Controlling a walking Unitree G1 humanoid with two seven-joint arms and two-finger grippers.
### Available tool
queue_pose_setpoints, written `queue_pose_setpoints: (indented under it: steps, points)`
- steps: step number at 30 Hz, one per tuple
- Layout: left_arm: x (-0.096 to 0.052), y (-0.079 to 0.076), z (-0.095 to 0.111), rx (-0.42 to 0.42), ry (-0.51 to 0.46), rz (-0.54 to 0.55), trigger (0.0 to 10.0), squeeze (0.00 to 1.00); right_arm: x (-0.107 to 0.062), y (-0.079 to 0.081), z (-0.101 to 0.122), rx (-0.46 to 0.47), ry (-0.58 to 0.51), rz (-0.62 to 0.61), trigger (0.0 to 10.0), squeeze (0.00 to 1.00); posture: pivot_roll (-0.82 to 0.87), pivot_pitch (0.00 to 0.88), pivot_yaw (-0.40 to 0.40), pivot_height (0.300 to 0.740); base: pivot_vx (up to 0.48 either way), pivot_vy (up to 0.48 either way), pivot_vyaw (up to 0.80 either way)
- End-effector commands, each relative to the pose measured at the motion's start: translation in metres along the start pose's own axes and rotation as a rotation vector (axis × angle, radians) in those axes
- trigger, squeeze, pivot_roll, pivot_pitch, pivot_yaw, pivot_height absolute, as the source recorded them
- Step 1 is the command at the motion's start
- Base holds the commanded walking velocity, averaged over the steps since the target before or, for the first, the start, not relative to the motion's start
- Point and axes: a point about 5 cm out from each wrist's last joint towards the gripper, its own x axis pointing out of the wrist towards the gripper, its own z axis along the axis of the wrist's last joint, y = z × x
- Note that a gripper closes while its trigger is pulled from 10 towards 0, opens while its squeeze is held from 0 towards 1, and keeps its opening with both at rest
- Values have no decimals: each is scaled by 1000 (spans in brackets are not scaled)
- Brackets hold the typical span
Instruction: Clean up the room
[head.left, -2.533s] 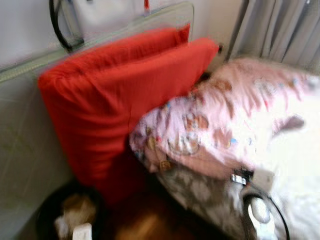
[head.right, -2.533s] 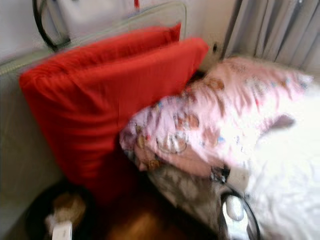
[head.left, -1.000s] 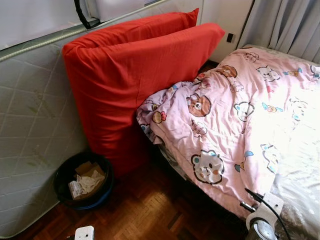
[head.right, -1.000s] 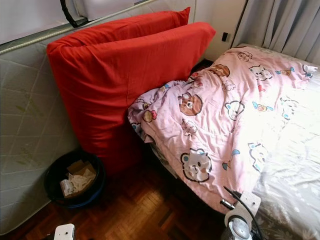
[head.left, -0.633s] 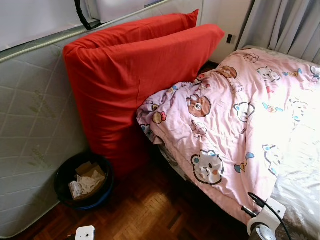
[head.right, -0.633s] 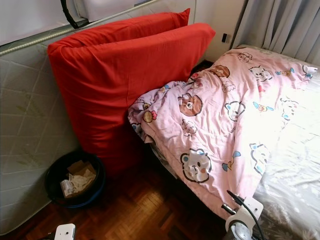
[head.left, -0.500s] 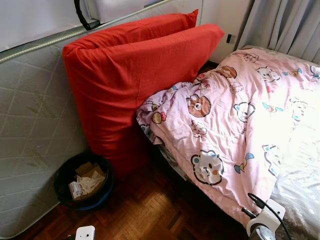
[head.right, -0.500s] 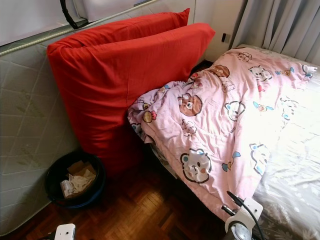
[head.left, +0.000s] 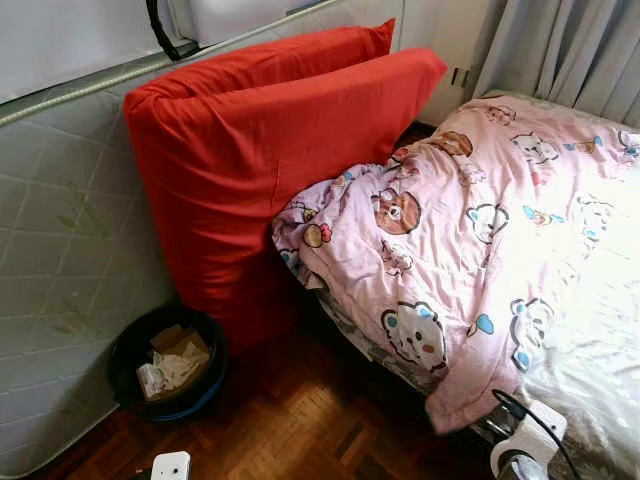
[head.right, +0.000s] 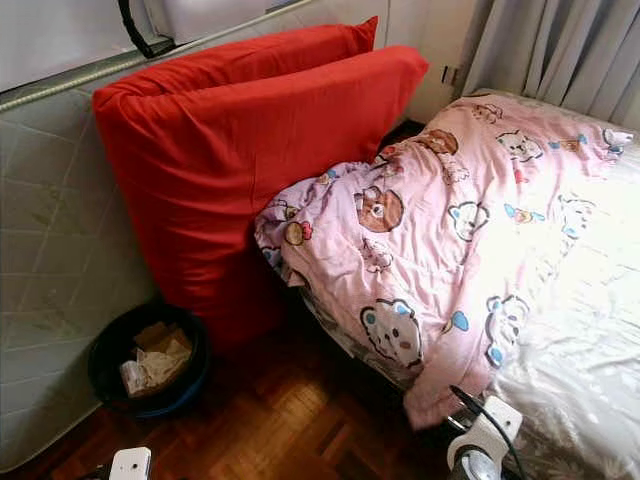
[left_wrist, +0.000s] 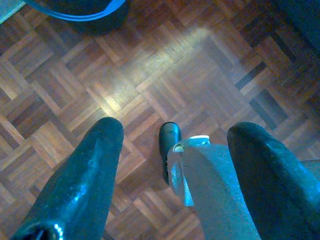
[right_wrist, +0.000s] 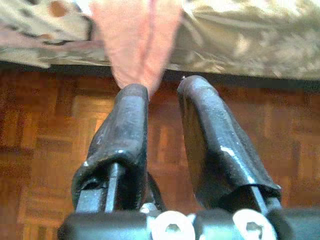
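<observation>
Bed-making step: right gripper (right_wrist: 152, 95), fingers apart just below the quilt (head.left: 470, 250) corner, needs to pinch it; left gripper (left_wrist: 175, 165) idle, open.

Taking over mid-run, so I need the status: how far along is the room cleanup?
Early, by the look of it. Done: nothing clearly. In hand: the right gripper sits just below a hanging corner of the pink blanket, fingers apart, not gripping it. Left: the blanket lies bunched and crooked across the bed, a red cushion leans on an upright mattress, and the bin holds paper. The left gripper hangs open over the floor.
</observation>
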Motion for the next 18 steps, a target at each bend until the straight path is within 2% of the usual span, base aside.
queue_pose_setpoints:
  steps: [1,4,6,9,11,13,18]
  points:
    - [-1,2,-4,8,27,6,10000,0,-3,5,-11,-55,29,49,10000,0,-68,67,7,740,0,0,0]
    - [-1,2,-4,6,27,6,10000,0,-5,11,-20,-139,63,127,10000,0,-66,64,5,740,0,0,0]
    - [-1,1,-4,1,26,7,10000,0,-8,11,-29,-160,93,147,10000,0,-67,62,5,740,0,0,0]
    - [-1,1,-4,-2,26,8,10000,0,-10,7,-37,-206,125,142,10000,0,-66,60,4,740,0,0,0]
    - [0,1,-4,-9,25,11,10000,0,-14,0,-49,-295,166,132,10000,0,-63,58,4,740,0,0,0]
    - [0,1,-4,-12,25,13,10000,0,-15,-2,-51,-310,171,135,10000,0,-63,58,4,740,0,0,0]
    - [0,1,-4,-33,27,25,10000,0,-18,-14,-57,-308,180,120,10000,0,-69,57,4,740,0,0,694]
